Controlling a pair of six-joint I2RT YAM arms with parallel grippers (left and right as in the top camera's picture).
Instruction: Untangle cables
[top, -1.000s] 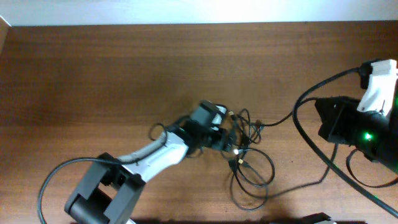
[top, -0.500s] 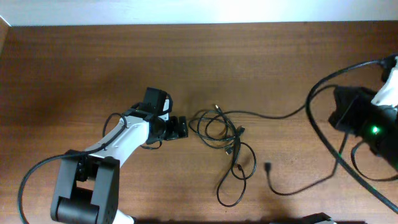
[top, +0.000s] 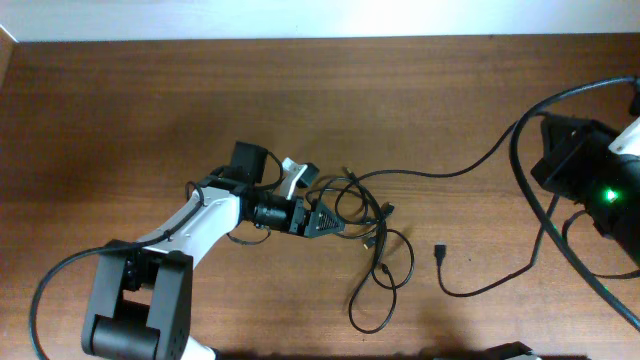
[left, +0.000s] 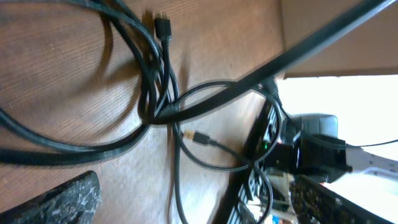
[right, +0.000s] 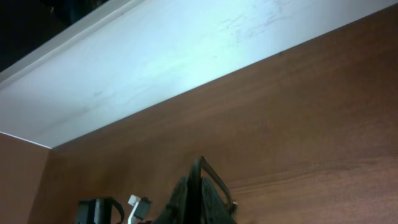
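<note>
Overhead: my left tool (top: 312, 198) is gaping wide at the left edge of the cables (top: 368, 222), which are lying tangled near the middle of the table (top: 150, 110).
Left wrist: the cables are crossing in loops just ahead.
Right wrist: my right tool (right: 200, 186) is pressing shut high above the table's right side.
</note>
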